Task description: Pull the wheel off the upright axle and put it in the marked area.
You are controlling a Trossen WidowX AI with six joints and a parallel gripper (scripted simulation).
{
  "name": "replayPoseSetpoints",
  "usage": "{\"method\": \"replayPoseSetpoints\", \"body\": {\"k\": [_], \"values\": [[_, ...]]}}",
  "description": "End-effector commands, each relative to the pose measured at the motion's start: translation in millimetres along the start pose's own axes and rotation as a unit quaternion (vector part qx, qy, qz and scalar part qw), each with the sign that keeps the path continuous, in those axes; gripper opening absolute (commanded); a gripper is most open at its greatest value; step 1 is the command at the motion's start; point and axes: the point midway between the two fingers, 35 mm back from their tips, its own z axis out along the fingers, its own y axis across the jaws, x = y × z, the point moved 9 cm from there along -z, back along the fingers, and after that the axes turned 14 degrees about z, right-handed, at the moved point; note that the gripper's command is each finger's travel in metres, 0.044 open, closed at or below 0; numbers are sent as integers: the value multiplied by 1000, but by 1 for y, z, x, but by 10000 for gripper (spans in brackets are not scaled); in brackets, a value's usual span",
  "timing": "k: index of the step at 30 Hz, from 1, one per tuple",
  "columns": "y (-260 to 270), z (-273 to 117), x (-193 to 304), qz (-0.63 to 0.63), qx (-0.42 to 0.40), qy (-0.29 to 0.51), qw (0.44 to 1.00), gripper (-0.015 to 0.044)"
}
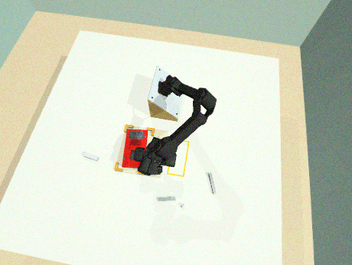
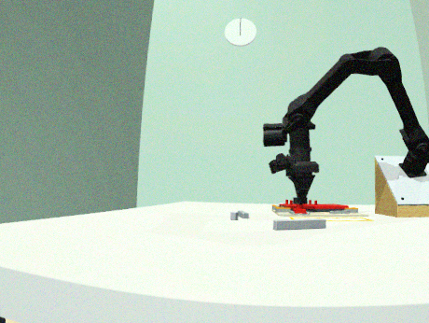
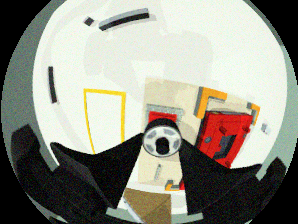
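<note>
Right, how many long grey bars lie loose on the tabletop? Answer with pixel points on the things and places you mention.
3. In the top view: a left bar (image 1: pixel 90 156) (image 3: pixel 266 128), a lower bar (image 1: pixel 166 198) (image 2: pixel 242 215) (image 3: pixel 124 20) beside a small block (image 1: pixel 182 205) (image 2: pixel 233 216) (image 3: pixel 89 21), a right bar (image 1: pixel 211 183) (image 2: pixel 299 225) (image 3: pixel 52 85). The arm (image 1: pixel 187 128) (image 2: pixel 326 89) could hide more.

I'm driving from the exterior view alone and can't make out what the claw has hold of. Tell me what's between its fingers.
Observer: The wrist view shows a silver, spoked wheel with a black rim between the fingers of the black claw.

Operator: Place the marked area for me relative to that wheel.

Observer: In the wrist view, the yellow-outlined rectangle is left of the wheel, and a red rectangular plate with a dark recess is right of it.

Operator: Confirm whether the wheel is off its axle.

Observer: A dark, round shape shows at the wheel's centre; I can't tell whether it is the axle's tip.
</note>
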Motion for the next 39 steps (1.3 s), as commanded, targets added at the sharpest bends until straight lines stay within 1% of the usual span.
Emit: {"method": "replayPoseSetpoints", "body": {"k": [1,39], "values": [[-2,-10,1,5,-1,-6,1000,0],[-3,-23,1,7,-2,-9,1000,0]]}}
